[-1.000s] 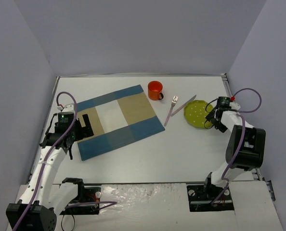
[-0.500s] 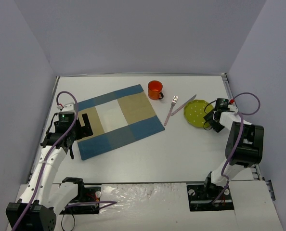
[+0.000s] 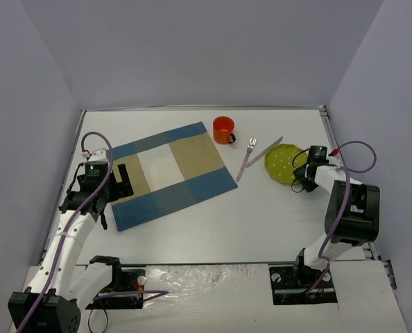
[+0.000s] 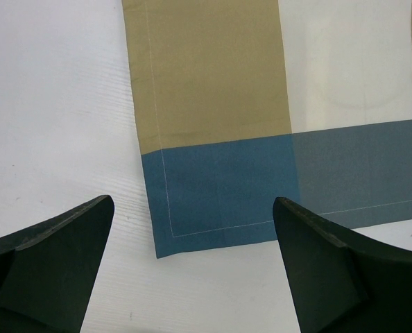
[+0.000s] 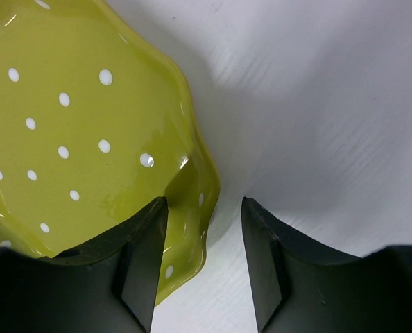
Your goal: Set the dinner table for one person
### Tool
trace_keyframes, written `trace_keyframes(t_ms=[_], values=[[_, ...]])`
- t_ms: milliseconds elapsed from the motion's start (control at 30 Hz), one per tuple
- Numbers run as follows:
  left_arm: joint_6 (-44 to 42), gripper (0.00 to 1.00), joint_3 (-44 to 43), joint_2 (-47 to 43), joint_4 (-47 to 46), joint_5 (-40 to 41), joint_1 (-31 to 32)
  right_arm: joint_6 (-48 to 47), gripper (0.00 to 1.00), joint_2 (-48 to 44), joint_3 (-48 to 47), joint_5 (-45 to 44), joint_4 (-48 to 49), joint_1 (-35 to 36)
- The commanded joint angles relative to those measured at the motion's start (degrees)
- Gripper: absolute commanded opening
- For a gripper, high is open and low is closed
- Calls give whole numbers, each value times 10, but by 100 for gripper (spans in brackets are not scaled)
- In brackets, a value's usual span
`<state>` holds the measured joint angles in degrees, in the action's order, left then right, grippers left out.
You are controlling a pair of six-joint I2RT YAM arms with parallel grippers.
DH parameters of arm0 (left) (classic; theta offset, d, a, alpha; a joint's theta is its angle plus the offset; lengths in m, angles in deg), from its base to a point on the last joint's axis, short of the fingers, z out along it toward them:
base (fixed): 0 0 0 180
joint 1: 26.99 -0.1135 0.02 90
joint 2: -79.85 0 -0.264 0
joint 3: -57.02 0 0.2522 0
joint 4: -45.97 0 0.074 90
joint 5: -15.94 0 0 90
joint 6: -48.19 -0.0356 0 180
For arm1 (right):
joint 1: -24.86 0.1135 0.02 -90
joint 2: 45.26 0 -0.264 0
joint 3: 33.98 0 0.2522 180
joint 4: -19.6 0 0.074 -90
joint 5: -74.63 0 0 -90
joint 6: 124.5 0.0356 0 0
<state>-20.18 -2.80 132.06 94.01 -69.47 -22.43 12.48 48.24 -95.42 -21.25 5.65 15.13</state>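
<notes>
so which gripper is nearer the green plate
Right. The right gripper straddles the green plate's rim; the left gripper is far off, over the placemat's near-left corner.

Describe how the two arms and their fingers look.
The left arm and the right arm each have white links, black joints and a purple cable looping near the wrist. The left wrist carries a small green light. The fingers are dark, wedge-shaped and matte.
</notes>
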Motion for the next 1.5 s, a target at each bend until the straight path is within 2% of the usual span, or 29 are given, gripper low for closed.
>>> trace_keyframes(t_ms=[0,167,233,567,900,967,1100,1233,1467], values=[[-5,97,-10,0,-21,13,4,18,40,17,-1,-9,-21,5],[-5,97,-10,-1,-20,15,4,17,6,24,-5,-10,-20,-1],[-5,97,-10,-2,-20,16,4,17,0,6,-3,-7,-21,-9],[2,97,-21,4,-7,11,5,-9,0,-116,-25,25,-17,-15],[15,97,-111,13,59,-3,5,-60,0,-211,-63,53,-7,-9],[14,97,-127,15,69,-3,5,-77,0,-219,-80,83,-7,0],[12,97,-154,18,82,-7,5,-101,0,-228,-111,109,-7,44],[13,97,-172,21,93,-14,5,-101,0,-221,-151,116,-6,124],[17,97,-188,23,100,-22,5,-97,0,-147,-256,138,-4,243]])
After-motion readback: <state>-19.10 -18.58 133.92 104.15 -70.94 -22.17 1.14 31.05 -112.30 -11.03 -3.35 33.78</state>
